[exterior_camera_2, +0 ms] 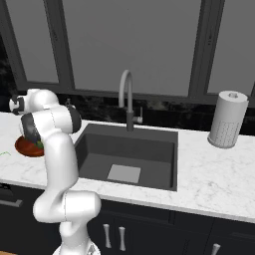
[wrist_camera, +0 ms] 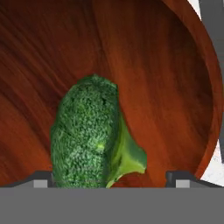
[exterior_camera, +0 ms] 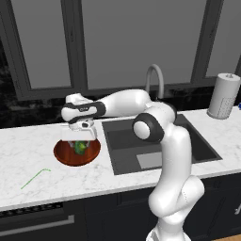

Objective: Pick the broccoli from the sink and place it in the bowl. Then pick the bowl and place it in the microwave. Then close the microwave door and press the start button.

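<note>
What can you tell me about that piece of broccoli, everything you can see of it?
The broccoli is a small floret with a bumpy dark green head and a paler, short, smooth stem. It lies in the reddish-brown wooden bowl on the marble counter left of the sink. The gripper hovers over it with its jaws spread wide, a fingertip on each side of the floret; I cannot tell whether they touch it.

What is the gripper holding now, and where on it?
Nothing. The gripper is open, its fingertips apart on either side of the broccoli, which lies in the bowl.
</note>
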